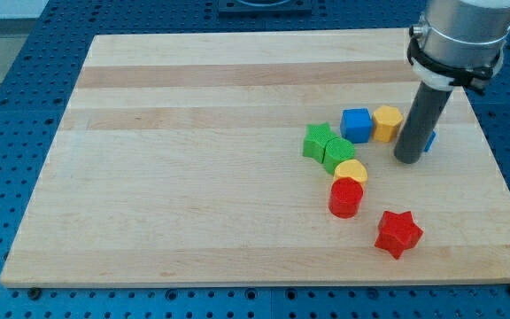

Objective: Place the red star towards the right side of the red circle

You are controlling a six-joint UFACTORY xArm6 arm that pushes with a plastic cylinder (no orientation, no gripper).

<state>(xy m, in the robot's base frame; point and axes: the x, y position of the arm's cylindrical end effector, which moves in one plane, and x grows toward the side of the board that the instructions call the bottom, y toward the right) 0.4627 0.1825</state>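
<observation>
The red star (398,233) lies near the view's bottom right of the wooden board (193,177). The red circle (345,198) stands up and to the left of it, a short gap apart. My tip (408,159) rests on the board above the red star and to the upper right of the red circle, touching neither.
A yellow block (351,170) touches the red circle's top. A green star (318,140) and a green block (339,152) sit above it. A blue cube (356,124) and a yellow hexagon (387,122) lie left of my rod; another blue block (429,140) peeks from behind it.
</observation>
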